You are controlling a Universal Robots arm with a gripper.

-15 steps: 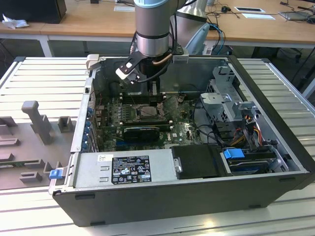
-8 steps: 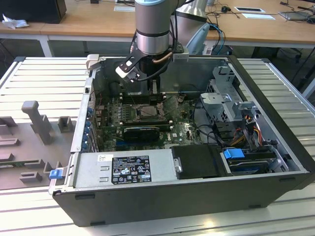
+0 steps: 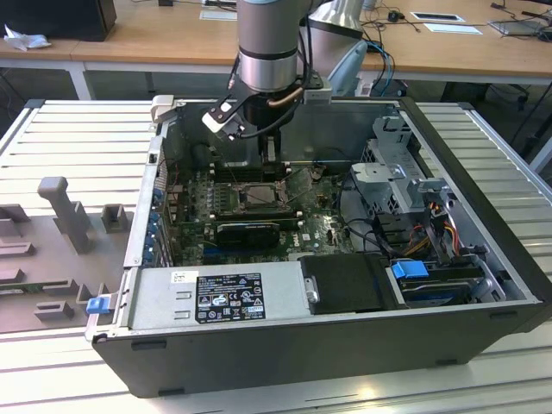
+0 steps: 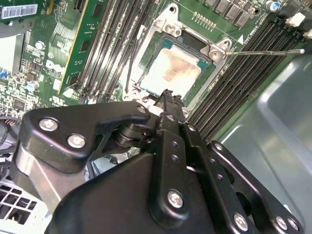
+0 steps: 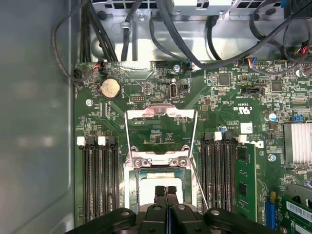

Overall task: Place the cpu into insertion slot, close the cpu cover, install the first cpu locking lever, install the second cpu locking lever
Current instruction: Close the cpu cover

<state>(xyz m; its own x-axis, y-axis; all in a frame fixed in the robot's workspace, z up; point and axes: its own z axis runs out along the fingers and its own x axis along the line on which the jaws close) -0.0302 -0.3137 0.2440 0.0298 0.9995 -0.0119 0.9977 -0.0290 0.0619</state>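
Cpu (image 4: 173, 73): judged light, thin, rigid and fragile underneath; best held by opposite edges. It lies flat in the insertion slot (image 4: 193, 45), with the cpu cover (image 5: 161, 113) swung open. Gripper (image 5: 165, 189): fingers pressed together, empty, pointing down over the chip's edge, at 12 o'clock of the slot in the exterior view.

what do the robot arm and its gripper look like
The arm is a silver-grey cylinder with a dark band and a pale blue joint cap. The gripper is matte black, built of linked bars with silver screws. A black cable runs beside the wrist.
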